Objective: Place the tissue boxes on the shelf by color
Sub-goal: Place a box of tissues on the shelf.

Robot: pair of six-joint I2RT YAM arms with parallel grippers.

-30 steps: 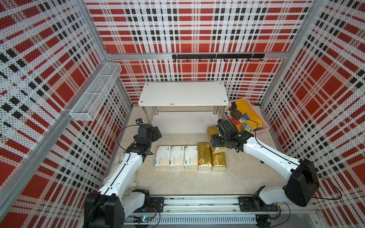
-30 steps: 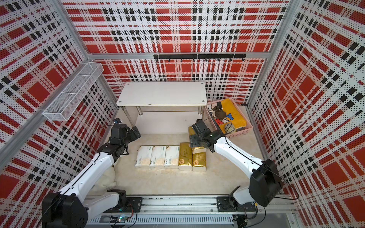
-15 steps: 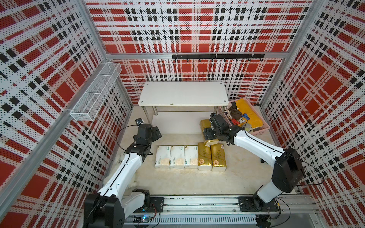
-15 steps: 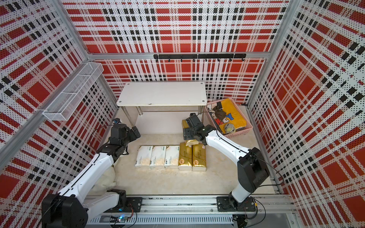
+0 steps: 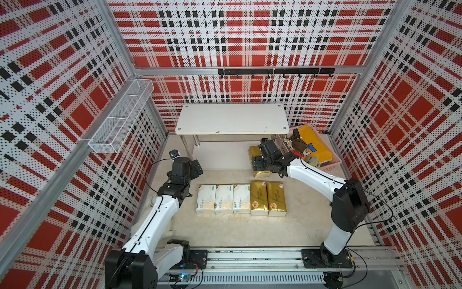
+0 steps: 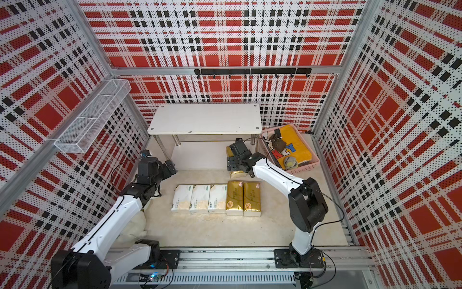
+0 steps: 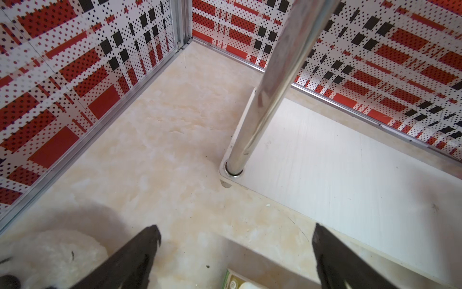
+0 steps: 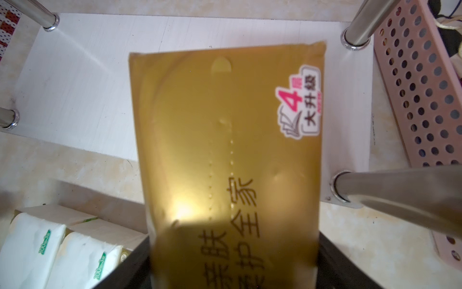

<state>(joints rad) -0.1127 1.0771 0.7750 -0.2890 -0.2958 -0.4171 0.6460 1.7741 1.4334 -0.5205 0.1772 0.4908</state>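
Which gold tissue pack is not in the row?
The gold pack in the right gripper, by the shelf; the other two lie in the row.

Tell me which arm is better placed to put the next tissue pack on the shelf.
Right. The right pincer is shut on a gold pack, held over the lower shelf board near its right end. The left pincer is open and empty by the left front leg.

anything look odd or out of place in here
Only a white fluffy toy lying under the left arm, apart from everything else. The loose tissue packs sit in a neat row.
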